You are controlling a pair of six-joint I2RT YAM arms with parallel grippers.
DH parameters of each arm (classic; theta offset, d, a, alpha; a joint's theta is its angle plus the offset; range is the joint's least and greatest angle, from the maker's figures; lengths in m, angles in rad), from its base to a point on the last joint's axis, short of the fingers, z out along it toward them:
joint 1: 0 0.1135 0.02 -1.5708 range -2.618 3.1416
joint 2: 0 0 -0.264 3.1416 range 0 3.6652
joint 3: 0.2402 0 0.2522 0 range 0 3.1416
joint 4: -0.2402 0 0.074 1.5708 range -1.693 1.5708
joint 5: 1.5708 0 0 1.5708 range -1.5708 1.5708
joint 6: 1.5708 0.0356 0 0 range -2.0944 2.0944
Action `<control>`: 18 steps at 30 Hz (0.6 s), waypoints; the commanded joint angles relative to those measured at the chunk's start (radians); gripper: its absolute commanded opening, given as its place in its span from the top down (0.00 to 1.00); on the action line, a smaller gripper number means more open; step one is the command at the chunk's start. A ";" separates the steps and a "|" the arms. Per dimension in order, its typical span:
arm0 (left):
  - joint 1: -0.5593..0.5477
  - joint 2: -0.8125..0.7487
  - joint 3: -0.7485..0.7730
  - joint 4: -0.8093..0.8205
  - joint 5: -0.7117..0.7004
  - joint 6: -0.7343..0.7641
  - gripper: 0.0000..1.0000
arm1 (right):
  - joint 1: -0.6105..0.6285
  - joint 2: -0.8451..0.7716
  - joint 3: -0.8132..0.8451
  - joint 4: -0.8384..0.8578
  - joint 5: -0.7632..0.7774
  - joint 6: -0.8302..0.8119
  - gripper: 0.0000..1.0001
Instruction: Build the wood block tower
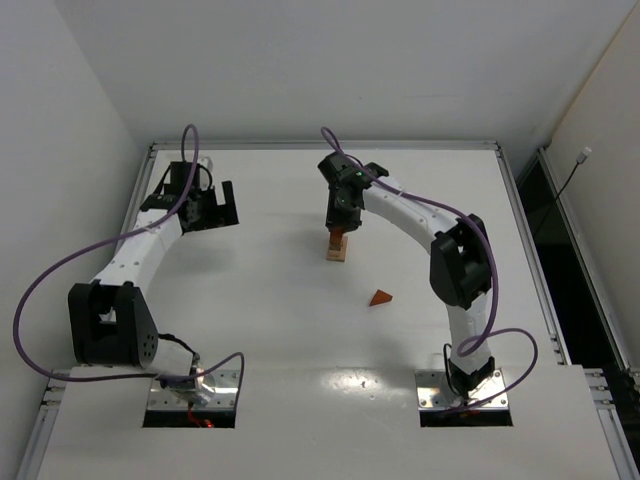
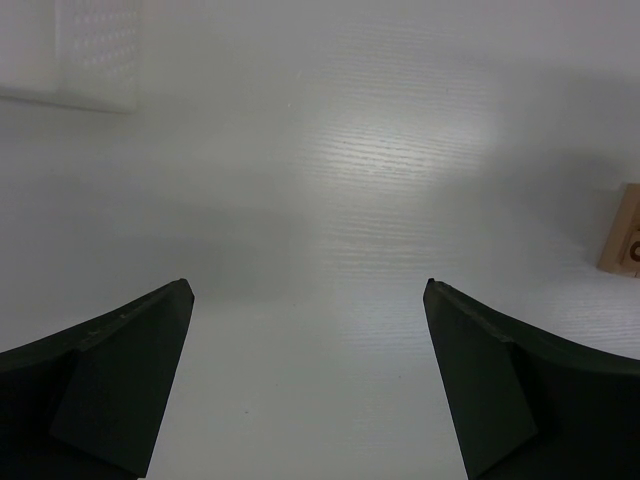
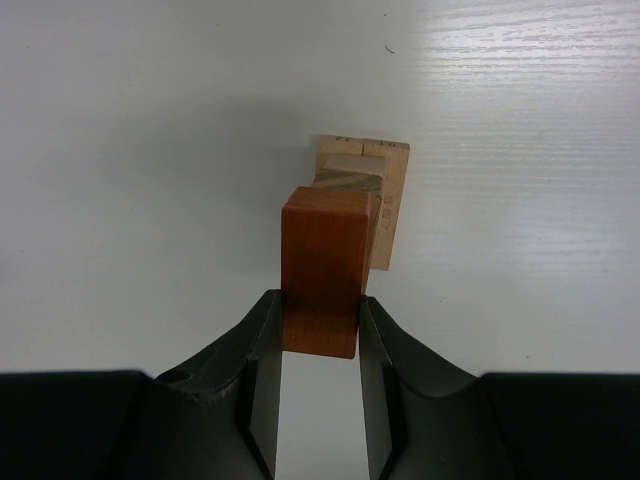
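The wood block tower point(image 1: 337, 250) is a short stack of pale tan blocks near the table's middle, and its pale blocks point(image 3: 385, 185) show below in the right wrist view. My right gripper point(image 1: 340, 228) is directly over it, shut on a reddish-brown rectangular block point(image 3: 321, 265) held by its two sides on top of or just above the stack; I cannot tell which. A reddish-brown triangular wedge point(image 1: 381, 298) lies on the table to the near right of the tower. My left gripper point(image 1: 210, 210) is open and empty at the far left, and the tower's edge point(image 2: 625, 230) shows at its right.
The white table point(image 1: 300, 340) has a raised metal rim along its far edge point(image 1: 320, 145) and sides. A white perforated surface point(image 2: 80, 50) shows at the upper left of the left wrist view. Purple cables loop over both arms.
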 commanded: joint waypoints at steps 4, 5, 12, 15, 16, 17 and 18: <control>-0.011 0.012 0.057 0.027 0.013 0.001 0.00 | -0.003 0.007 -0.012 0.019 -0.015 0.011 0.68; -0.011 0.012 0.057 0.027 0.013 0.001 0.00 | -0.003 0.007 -0.021 0.019 -0.015 0.011 0.66; -0.011 0.021 0.066 0.027 0.013 0.001 0.00 | -0.013 0.007 -0.021 0.019 -0.024 0.011 0.52; -0.011 0.021 0.066 0.027 0.013 0.001 0.00 | -0.013 0.007 -0.021 0.030 -0.046 0.011 0.44; -0.011 0.021 0.066 0.027 0.013 0.001 0.00 | -0.013 0.007 -0.021 0.044 -0.056 0.000 0.44; -0.011 0.021 0.066 0.027 0.013 0.001 0.00 | -0.013 0.007 -0.021 0.044 -0.056 -0.009 0.44; -0.011 0.021 0.066 0.027 0.013 0.001 0.00 | -0.013 0.007 -0.021 0.053 -0.065 -0.023 0.44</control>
